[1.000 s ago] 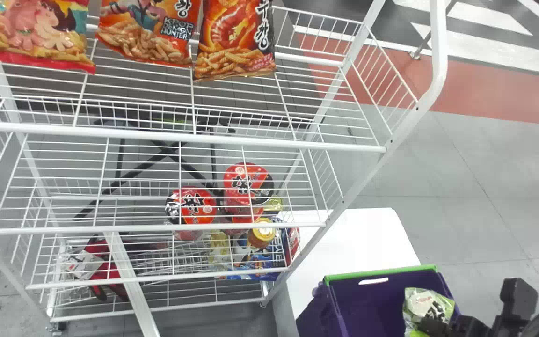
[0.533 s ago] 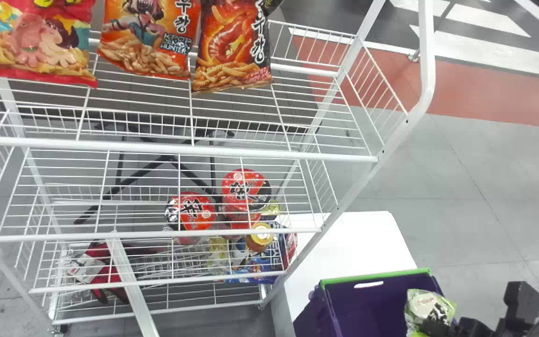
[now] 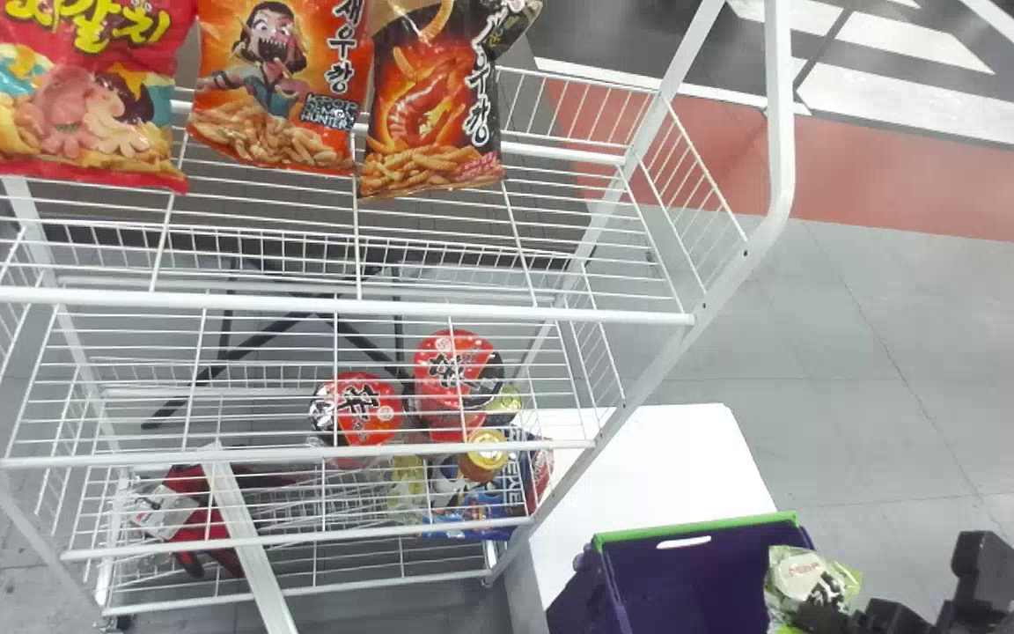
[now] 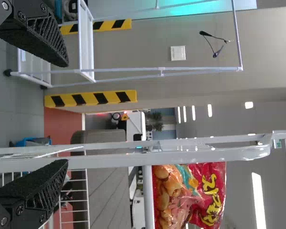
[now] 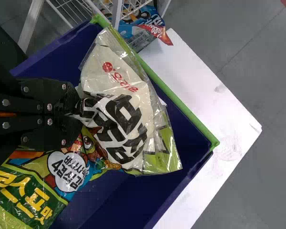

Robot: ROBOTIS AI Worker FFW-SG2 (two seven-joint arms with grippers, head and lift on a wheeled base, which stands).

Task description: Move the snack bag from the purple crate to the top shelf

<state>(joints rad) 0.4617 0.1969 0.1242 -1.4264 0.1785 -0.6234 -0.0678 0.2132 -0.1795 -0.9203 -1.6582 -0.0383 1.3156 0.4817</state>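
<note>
Right wrist view: the right gripper [image 5: 76,110] is closed on the snack bag [image 5: 128,119], pinching its crumpled film, and the bag is still within the purple crate [image 5: 114,205]. A green-and-yellow packet [image 5: 28,195] lies beside the fingers; whether it moves with the catch, I cannot tell. The grasp looks made, so lifting out seems the step in hand.

Head view: the crate sits at five o'clock, the bag at its right-hand side. The top shelf [image 3: 472,311] runs from ten o'clock to one, with three bags [image 3: 274,97] towards eleven. Next calls for a rise over the rim, then a high swing towards twelve, above the front rail.

Left wrist view: the left gripper [image 4: 66,112] waits wide open, holding nothing, near the rack.
</note>
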